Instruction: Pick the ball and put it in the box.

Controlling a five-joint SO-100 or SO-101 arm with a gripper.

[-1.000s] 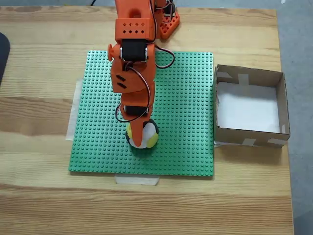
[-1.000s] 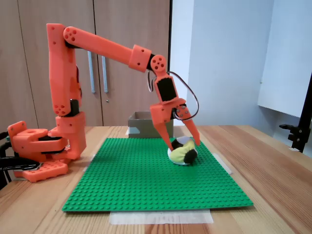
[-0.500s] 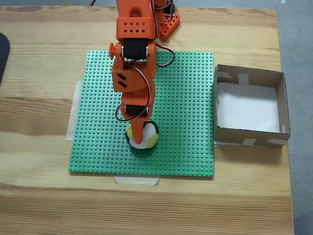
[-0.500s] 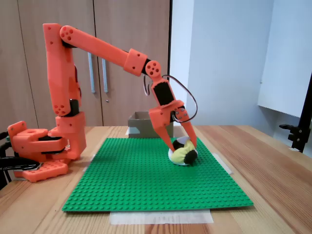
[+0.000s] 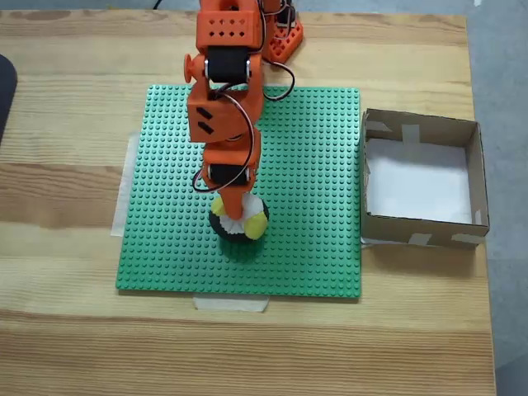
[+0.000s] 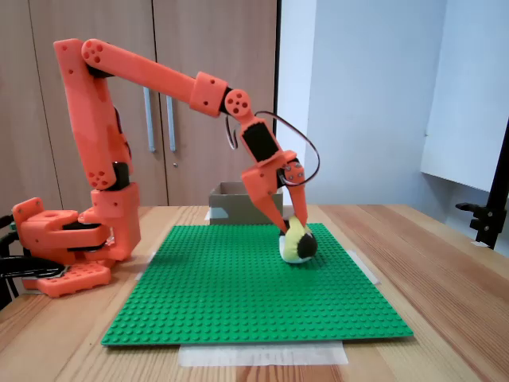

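The orange printed arm's jaws [image 6: 293, 239] are now clenching on the small soft ball patched in yellow, white and black [image 6: 299, 245], and the ball is just beginning to leave the green studded baseplate [image 6: 254, 310]. In the side fixed view it is hanging between the two fingers, its underside looking barely clear of the studs (contact there is hard to rule out).

Half a second ago the ball was lying flatter on the plate with the fingers straddling it; a second ago the fingers were spread wider around it. Since then the jaws have been closing, the ball is sitting narrower and taller between them, and the wrist has been tilting back and rising, with the elbow link drawing toward the arm's base. In the top fixed view the ball [image 5: 238, 221] is sitting directly under the fingertips [image 5: 236, 216], pulled slightly toward the base compared with before.

I judge that the grasp is made and the lift is starting, so the pick half is nearly done. The square shallow cardboard box with a white bottom and pale tape strips [image 5: 475, 173] is standing well off to the jaws' side on the wooden bench [image 5: 74, 330], past the plate's edge, unmoved; in the side view it [image 6: 225, 204] is lying behind the jaws.
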